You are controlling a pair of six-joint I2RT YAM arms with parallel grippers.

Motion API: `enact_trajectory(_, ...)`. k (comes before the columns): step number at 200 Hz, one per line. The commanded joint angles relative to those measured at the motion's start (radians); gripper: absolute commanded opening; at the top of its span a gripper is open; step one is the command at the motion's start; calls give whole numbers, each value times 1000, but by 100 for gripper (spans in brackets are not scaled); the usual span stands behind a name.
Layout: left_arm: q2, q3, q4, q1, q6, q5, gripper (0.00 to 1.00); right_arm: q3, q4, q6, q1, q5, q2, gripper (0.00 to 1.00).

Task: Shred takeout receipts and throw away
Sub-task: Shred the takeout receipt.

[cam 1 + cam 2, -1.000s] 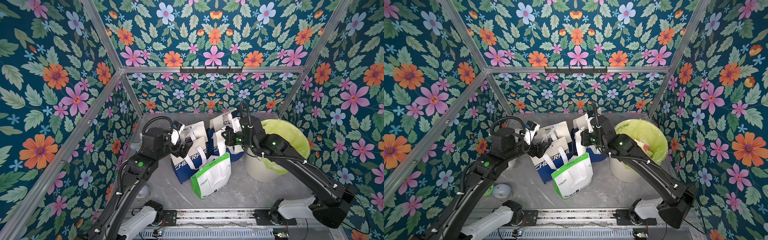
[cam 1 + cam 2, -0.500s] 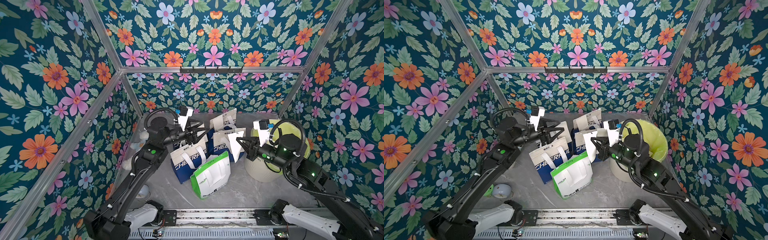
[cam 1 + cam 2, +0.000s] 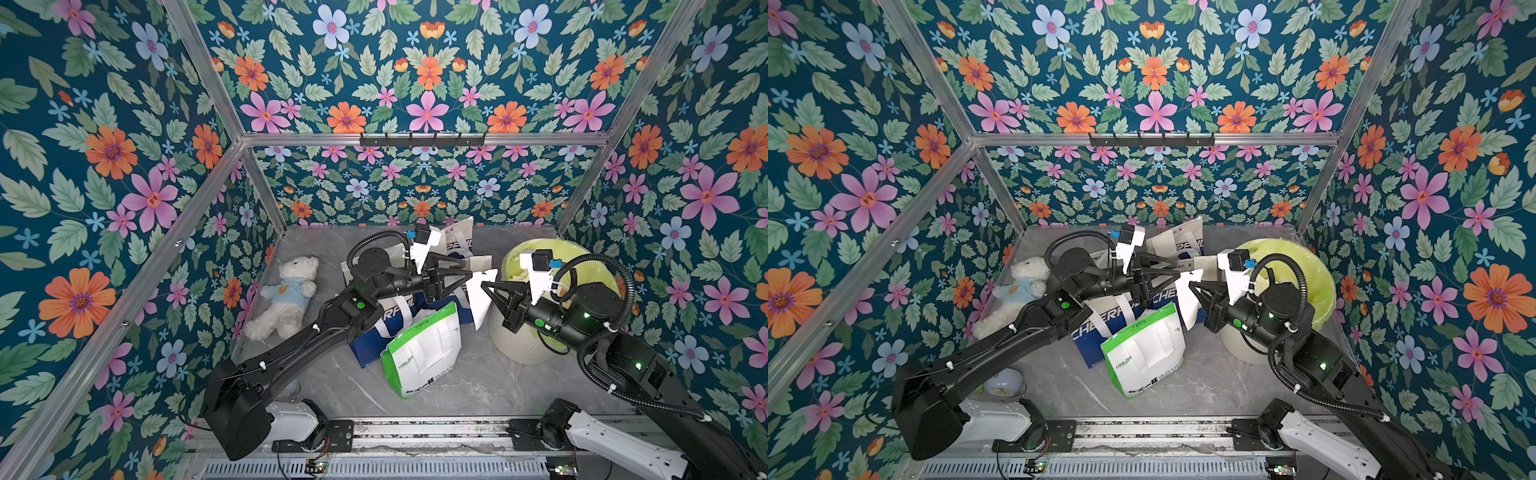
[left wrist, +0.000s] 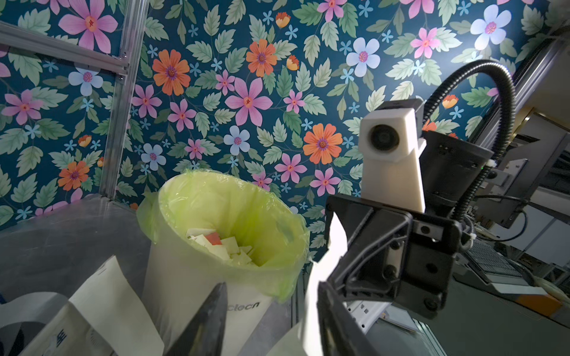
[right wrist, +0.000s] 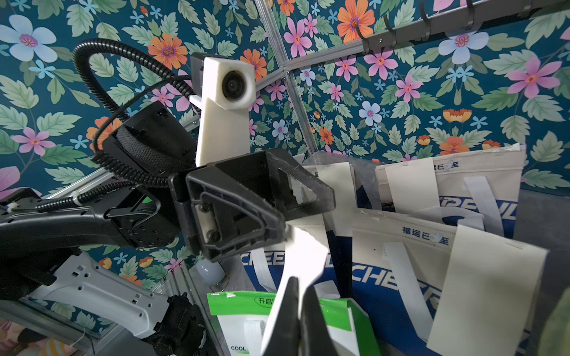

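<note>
So here's where we're at: both arms meet in the middle of the booth, tip to tip, with one receipt (image 3: 480, 303) hanging in the air between them. It sits above the white-and-blue bags (image 3: 365, 353) and just left of the bin (image 3: 540, 353).

The right gripper (image 3: 484, 284) has its fingers pinched flat on the paper. We see that best in the right wrist view, where the two dark fingers (image 5: 293, 308) squeeze the sheet (image 5: 303, 255) with no gap.

The left gripper (image 3: 469, 277) comes in from the left and reaches the top edge of the same sheet. Its fingers stand apart, and in the left wrist view the paper (image 4: 317, 271) lies against one finger (image 4: 327, 308) while the other (image 4: 216, 308) is well clear. So we'd call it parted around the sheet, not clamped.

The bin has a yellow-green liner (image 4: 234, 200) and there are pale paper scraps (image 4: 222, 246) lying in it.

Other receipts (image 5: 487, 289) hang from the top edges of the bags. A white-and-green bag (image 3: 424, 357) leans at the near side of the blue ones.

There's also a white teddy bear (image 3: 286, 299) lying at the left wall, well apart from the paper.
</note>
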Motion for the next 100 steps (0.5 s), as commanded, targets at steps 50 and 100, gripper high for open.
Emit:
enact_trajectory(50,23,19,70,-33,-30,-4,32,5,51,15,1,4,17,0)
enact_trajectory(100,2,1,31,-36,-8,6,24,14,37,14,0,6,31,0)
